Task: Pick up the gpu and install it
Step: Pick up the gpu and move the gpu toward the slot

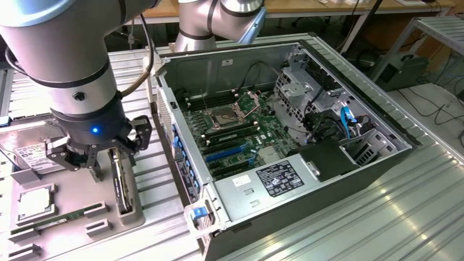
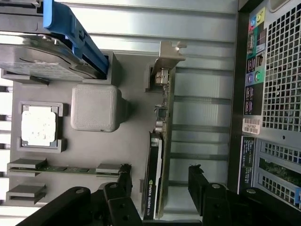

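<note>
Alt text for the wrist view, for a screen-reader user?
The open gripper straddles the gpu, which stands on edge in a gray parts tray, with a gap on each side. The tray also holds a CPU, a RAM stick and a hard drive; the PC case sits beside it.

Gaps clear either side of gpu point(image 2: 160, 141) (computer case point(image 2: 277, 70) near).

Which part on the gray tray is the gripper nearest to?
The gpu: the black card standing on edge, straddled by the open gripper. The CPU, RAM stick and hard drive sit farther off.
</note>
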Tool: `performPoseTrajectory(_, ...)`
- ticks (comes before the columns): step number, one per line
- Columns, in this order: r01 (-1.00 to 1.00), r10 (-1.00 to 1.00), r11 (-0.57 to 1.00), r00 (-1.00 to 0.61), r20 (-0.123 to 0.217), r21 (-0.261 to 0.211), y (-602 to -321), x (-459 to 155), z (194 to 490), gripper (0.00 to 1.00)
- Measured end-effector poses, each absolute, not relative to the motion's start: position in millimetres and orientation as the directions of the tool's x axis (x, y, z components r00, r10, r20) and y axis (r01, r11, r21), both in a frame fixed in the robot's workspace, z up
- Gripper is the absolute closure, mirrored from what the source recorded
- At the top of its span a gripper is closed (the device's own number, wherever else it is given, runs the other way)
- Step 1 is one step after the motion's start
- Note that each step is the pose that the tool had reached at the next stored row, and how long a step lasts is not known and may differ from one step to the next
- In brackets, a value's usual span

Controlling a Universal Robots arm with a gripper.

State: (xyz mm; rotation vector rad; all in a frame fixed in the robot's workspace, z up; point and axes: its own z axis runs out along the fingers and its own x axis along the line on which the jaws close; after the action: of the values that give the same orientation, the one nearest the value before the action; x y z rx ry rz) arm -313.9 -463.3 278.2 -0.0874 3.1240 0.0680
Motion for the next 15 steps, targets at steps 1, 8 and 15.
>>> performPoseTrajectory(1,-0.056,-0.055,0.997,-0.998,-0.017,0.043,-463.3,-314.0,276.9,0.4)
performPoseTrajectory(8,-0.056,-0.055,0.997,-0.998,-0.017,0.043,-463.3,-314.0,271.0,0.4)
performPoseTrajectory(15,-0.056,-0.055,0.998,-0.998,-0.017,0.043,-463.3,-317.5,265.1,0.4)
